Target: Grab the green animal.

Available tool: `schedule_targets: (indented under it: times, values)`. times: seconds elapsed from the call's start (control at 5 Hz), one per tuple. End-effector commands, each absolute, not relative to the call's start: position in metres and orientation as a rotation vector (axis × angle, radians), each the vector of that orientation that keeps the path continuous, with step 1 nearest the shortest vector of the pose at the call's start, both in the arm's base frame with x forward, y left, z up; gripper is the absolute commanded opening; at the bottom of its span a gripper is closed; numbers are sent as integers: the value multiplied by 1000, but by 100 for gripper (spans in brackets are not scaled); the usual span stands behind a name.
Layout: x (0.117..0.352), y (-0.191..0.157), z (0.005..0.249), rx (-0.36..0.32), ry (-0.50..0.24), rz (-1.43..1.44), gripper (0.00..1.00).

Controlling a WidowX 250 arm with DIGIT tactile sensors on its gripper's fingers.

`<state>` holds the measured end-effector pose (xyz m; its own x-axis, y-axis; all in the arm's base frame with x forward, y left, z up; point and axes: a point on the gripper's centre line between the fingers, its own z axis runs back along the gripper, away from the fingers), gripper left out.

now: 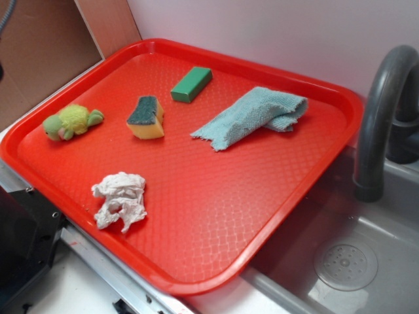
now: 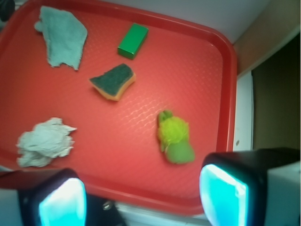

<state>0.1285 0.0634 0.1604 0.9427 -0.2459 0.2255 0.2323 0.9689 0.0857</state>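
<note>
Plush green animal (image 1: 72, 122) (image 2: 174, 137) lying near the left edge of red tray (image 1: 216, 216) (image 2: 188, 70), just beside yellow sponge (image 1: 145, 118) (image 2: 113, 81) but apart from it. Long axis running roughly across the tray in the exterior view, head pointing toward the rim, away from the sponge. Gripper (image 2: 141, 195) hovering with pads (image 2: 221, 193) spread apart, holding nothing, touching nothing.

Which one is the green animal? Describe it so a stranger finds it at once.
Start at the red tray beside the grey sink. Along the tray's left edge in the exterior view lies the green animal, a small plush turtle. Unlike the green block and the yellow sponge, it is fuzzy, with a yellow-green shell and a pale green head.
</note>
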Motion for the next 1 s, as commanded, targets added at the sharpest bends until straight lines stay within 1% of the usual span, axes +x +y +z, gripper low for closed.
schedule_targets:
  times: [0.0,0.2,0.6,0.8]
  values:
    - [153,92,112,135,-145,-287,100]
    - [158,97,92,137,-113,-301,100]
    - [166,110,39,186,-45,-264,100]
    - [167,103,18,123,-27,-302,100]
